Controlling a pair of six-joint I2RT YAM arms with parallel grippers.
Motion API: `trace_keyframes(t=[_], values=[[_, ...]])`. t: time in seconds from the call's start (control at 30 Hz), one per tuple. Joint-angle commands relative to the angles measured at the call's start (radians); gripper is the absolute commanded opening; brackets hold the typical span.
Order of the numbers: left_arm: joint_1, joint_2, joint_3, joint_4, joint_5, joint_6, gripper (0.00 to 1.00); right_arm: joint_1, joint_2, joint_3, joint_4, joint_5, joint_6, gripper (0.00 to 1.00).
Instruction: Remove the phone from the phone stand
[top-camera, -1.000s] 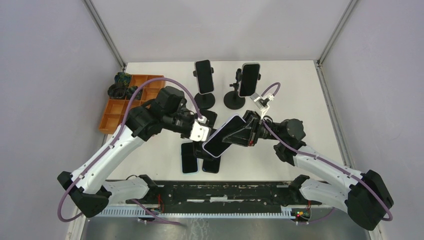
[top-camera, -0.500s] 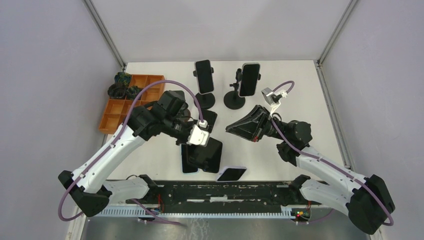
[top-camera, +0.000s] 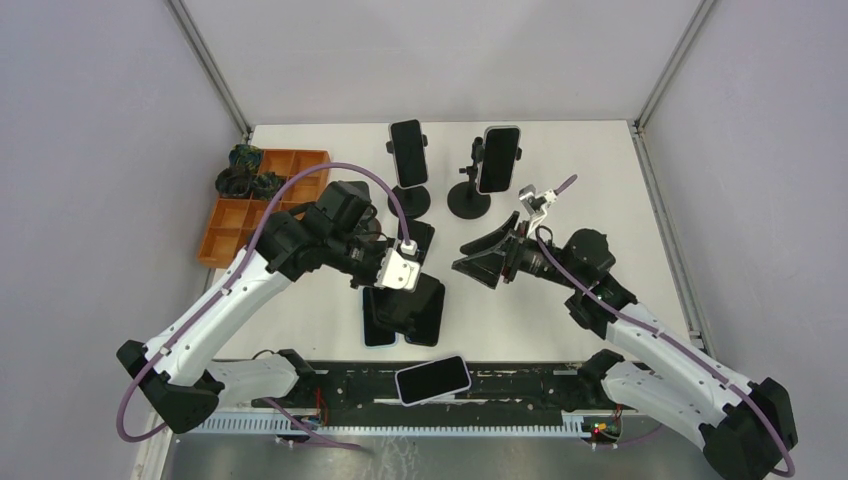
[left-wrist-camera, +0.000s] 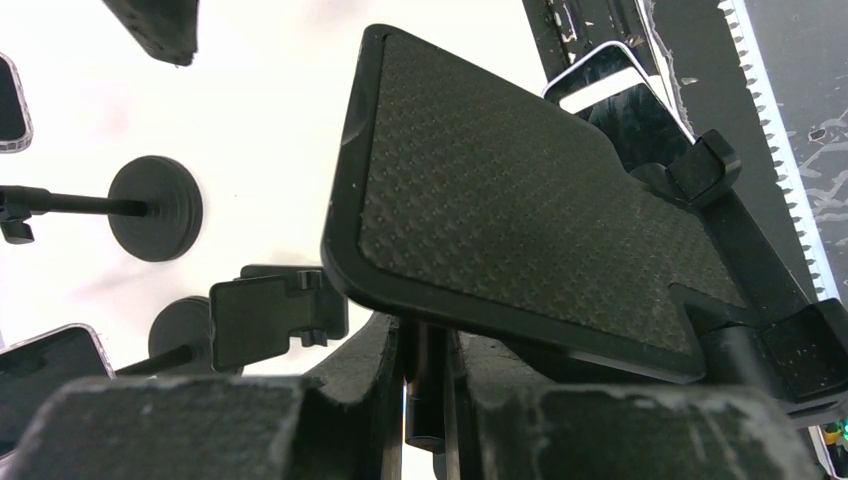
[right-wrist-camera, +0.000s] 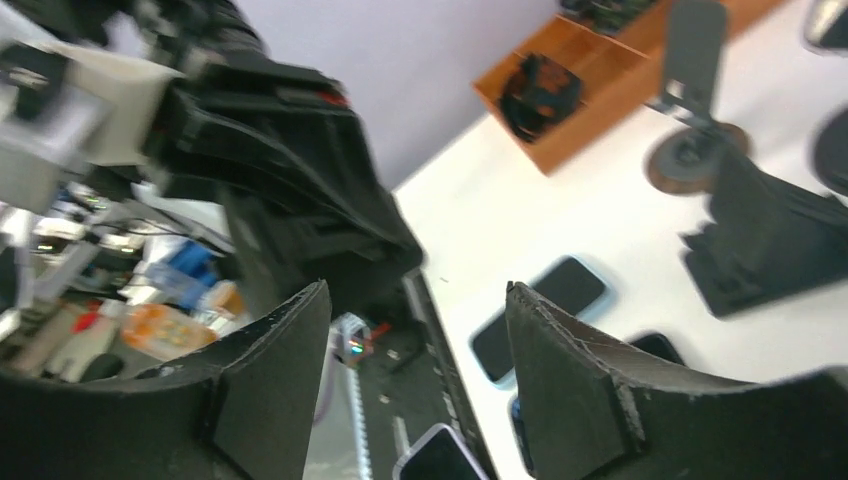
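Top external shows me the phone (top-camera: 432, 379) lying flat on the black rail (top-camera: 520, 385) at the near edge, apart from the phone stand (top-camera: 415, 305). My left pincer (left-wrist-camera: 428, 385) is clamped narrow on that stand's stem, while my right pincer (right-wrist-camera: 418, 300) gapes wide, holding nothing.

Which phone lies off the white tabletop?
The phone on the black rail at the near edge; the others lie on the tabletop or sit clamped in stands.

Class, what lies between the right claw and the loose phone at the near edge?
Only bare table between right claw and phone; top view shows it.
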Motion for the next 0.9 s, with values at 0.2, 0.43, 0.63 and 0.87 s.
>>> trace_keyframes(t=[0.2, 0.43, 0.63, 0.87], values=[[-0.001, -0.026, -0.052, 0.14, -0.014, 0.058, 0.02, -0.004, -0.103, -0.041, -0.08, -0.032, -0.11, 0.83], [-0.001, -0.031, -0.072, 0.353, 0.011, -0.034, 0.02, 0.031, -0.077, -0.15, 0.321, -0.128, 0.131, 0.81], [-0.002, 0.001, -0.059, 0.429, 0.048, -0.079, 0.02, 0.112, 0.032, -0.142, 0.47, -0.082, 0.178, 0.73], [-0.004, 0.017, -0.058, 0.428, 0.07, -0.082, 0.02, 0.122, 0.099, -0.109, 0.538, -0.006, 0.196, 0.61]])
